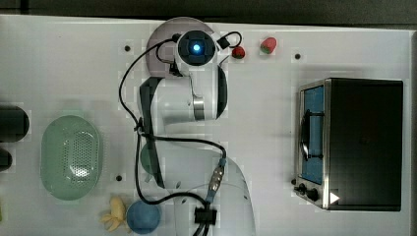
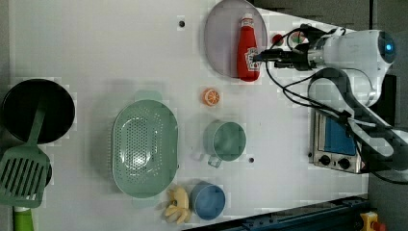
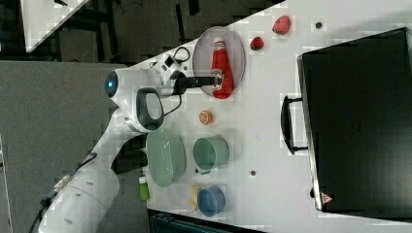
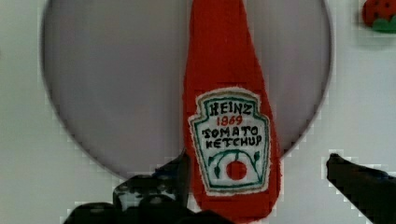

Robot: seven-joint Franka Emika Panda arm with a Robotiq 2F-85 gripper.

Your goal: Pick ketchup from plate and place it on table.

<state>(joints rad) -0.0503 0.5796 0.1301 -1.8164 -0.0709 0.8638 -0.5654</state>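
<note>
While spread wide, tool (image 4: 257, 177) straddling ketchup (image 4: 229, 121) label end, not yet pinching. Lying flat on plate (image 2: 221, 43), upper centre of left view, base overhanging rim. Best lowered, centred on body, squeezed firmly, then lifted clear toward bare counter (image 2: 120, 48).

1. The ketchup (image 2: 248, 48) is a small red bottle with a white cap and a white label reading "Heinz 1869 Tomato Ketchup" (image 4: 231, 140). It lies flat on the plate, with its base end reaching past the plate's rim over the table.
2. The plate (image 2: 223, 41) is a large, flat, plain round disc, pale greyish-lilac. It sits near the table's far edge in the left view.
3. The table (image 2: 110, 43) is a wide white flat top with a few small dark holes.
</note>
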